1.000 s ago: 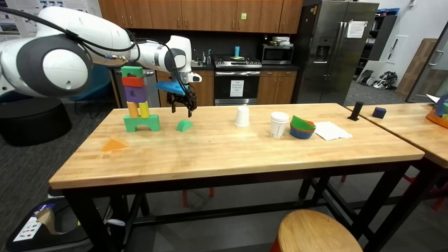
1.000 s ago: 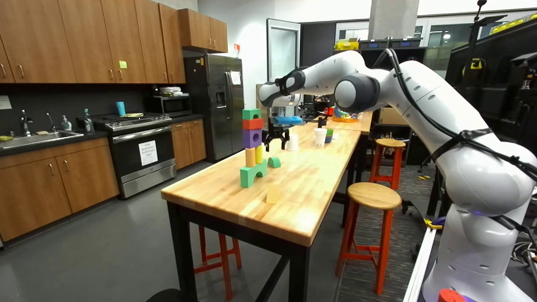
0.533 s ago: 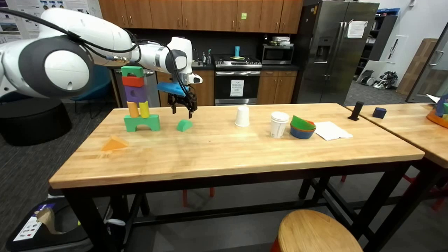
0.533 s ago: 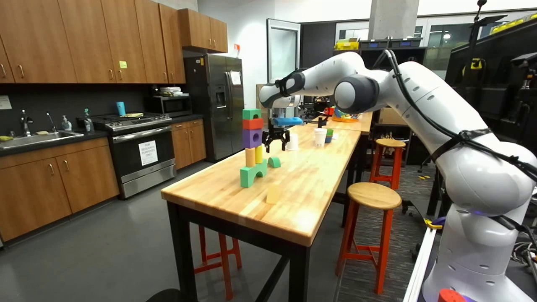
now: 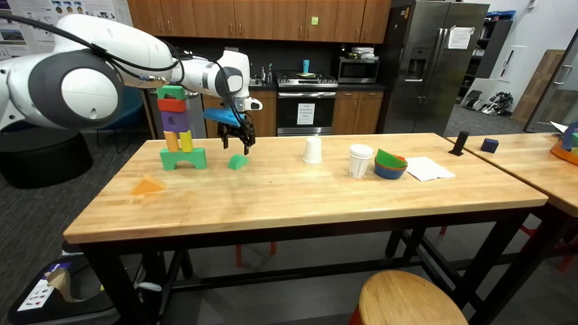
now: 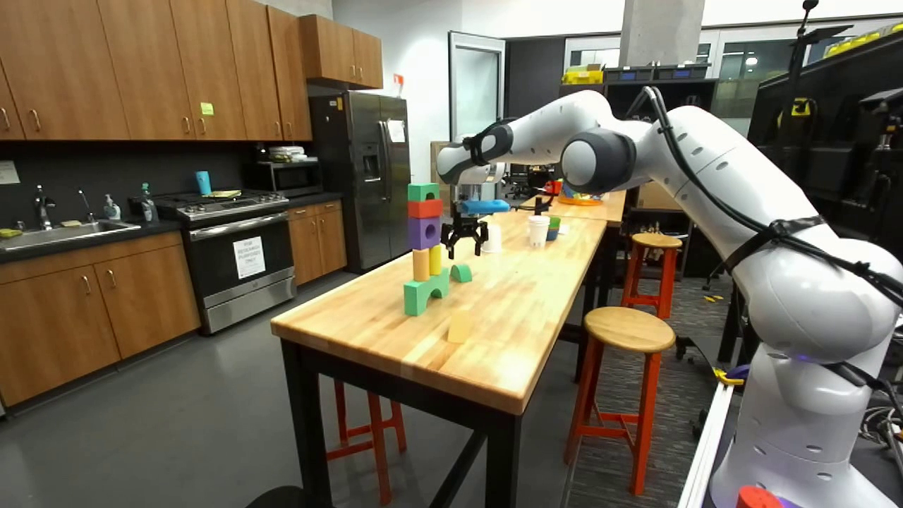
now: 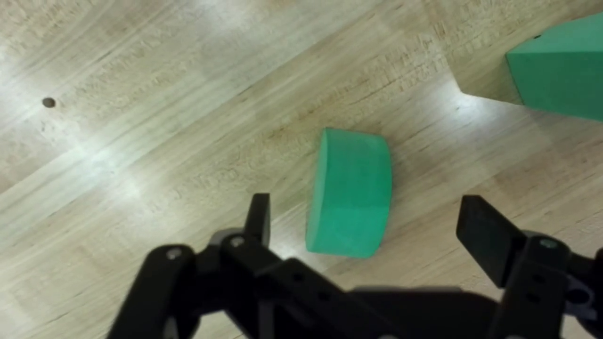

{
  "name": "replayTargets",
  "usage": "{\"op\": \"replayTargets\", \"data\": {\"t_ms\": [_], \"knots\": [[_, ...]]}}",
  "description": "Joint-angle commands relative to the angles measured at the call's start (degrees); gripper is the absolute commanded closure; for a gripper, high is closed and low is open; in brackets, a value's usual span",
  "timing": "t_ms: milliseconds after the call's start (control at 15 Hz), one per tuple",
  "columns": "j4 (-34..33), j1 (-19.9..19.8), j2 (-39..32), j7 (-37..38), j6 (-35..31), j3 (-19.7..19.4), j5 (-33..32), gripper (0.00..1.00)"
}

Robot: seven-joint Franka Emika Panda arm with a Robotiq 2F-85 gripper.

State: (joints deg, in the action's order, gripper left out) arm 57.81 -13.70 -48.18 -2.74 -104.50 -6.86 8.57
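- Poised just above the smooth green half-round toy block [image 7: 354, 195], with the jaws wide apart and nothing gripped.
- As for that block: to be found just to the right of the multicoloured tower of stacked toy blocks [image 5: 179, 119] in an exterior view, resting curve-up, by the look of it, on the pale wooden tabletop [image 5: 271, 194].
- Probably best to lower straight down, keeping the block roughly midway between the jaws, as in the wrist view, then squeeze across the two upright faces.
- Better to reach low before squeezing (near the rounded crest, likely too little to bite on).
- Mind the tower, with its green arched base [image 7: 560, 77] at the edge of the wrist view; no swinging that way.
- Farther right of the tower, a white paper cup [image 5: 312, 151], mouth down, any contents hidden.
- Beyond that, an upright stack of nested white paper cups [image 5: 360, 162], inside not visible.
- Just beside the stack, a blue round bowl, perhaps plastic [image 5: 390, 173], holding an orange bowl [image 5: 401, 158] and a tilted green bowl [image 5: 388, 159].
- Farthest from the tower, an orange tray [image 5: 562, 155] with coloured pieces [image 5: 568, 141], too cropped to name.
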Motion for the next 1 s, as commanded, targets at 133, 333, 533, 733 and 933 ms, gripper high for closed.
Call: {"op": "replayTargets", "data": {"t_ms": [133,333,533,733,933], "knots": [[-1.4,-0.9,-0.9,0.4,1.3,0.4,1.1,0.00],[-1.0,-0.8,-1.0,0.3,1.2,0.4,1.0,0.00],[-1.0,-0.7,-1.1,0.2,1.3,0.6,1.0,0.00],[-1.0,-0.8,-1.3,0.3,1.4,0.7,1.0,0.00],[-1.7,-1.1,-2.2,0.5,1.8,1.1,1.6,0.00]]}}
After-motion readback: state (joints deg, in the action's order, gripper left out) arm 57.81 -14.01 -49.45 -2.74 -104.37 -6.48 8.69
